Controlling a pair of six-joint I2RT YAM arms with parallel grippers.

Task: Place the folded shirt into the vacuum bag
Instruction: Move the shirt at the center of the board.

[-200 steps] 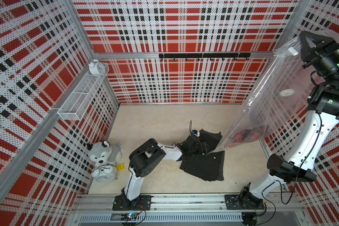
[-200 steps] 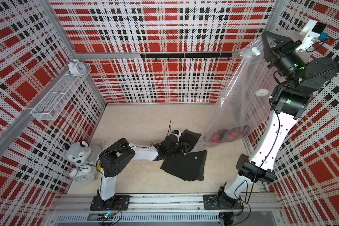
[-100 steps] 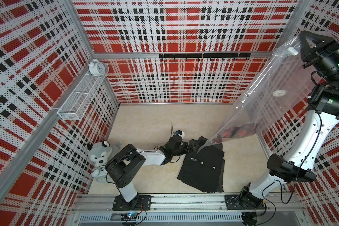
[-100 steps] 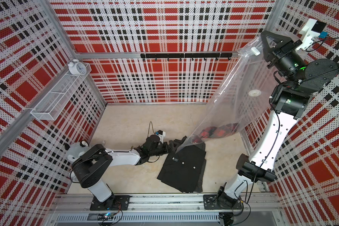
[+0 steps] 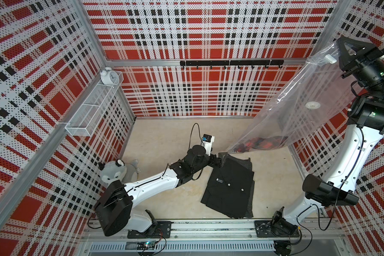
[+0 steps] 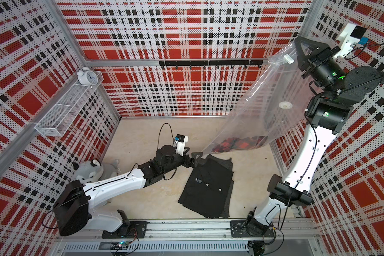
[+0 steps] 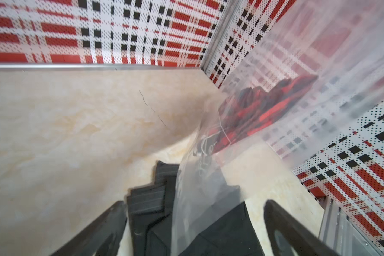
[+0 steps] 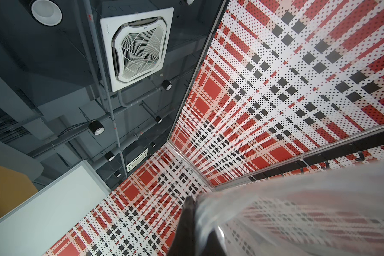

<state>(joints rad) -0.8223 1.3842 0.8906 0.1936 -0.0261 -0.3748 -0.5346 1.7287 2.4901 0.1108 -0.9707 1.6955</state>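
A black folded shirt (image 5: pixel 231 188) (image 6: pixel 208 190) lies flat on the beige table. My left gripper (image 5: pixel 221 159) (image 6: pixel 195 158) is well above the shirt's far end and open, holding nothing. In the left wrist view the shirt (image 7: pixel 151 212) and the bag's lower corner sit between the spread jaws of the left gripper (image 7: pixel 194 205). My right gripper (image 5: pixel 341 42) (image 6: pixel 300 43) (image 8: pixel 194 206) is raised high and shut on the top edge of the clear vacuum bag (image 5: pixel 297 99) (image 6: pixel 259 110) (image 7: pixel 275 73) (image 8: pixel 297 210). A red plaid garment (image 5: pixel 262 143) (image 6: pixel 237 143) lies in the bag's bottom.
The bag's white valve (image 5: pixel 312 105) and slider clip (image 5: pixel 329 58) face the camera. A grey plush dog (image 5: pixel 115 172) sits at the left wall. Above it hang a wire basket (image 5: pixel 93 108) and a white alarm clock (image 5: pixel 108 76). A black hook rail (image 5: pixel 231 63) crosses the back wall.
The shirt, rumpled under the left gripper a second ago, now lies flat. The left gripper opened wide, drew back left, then rose clear of the shirt. The bag's bottom swung left.
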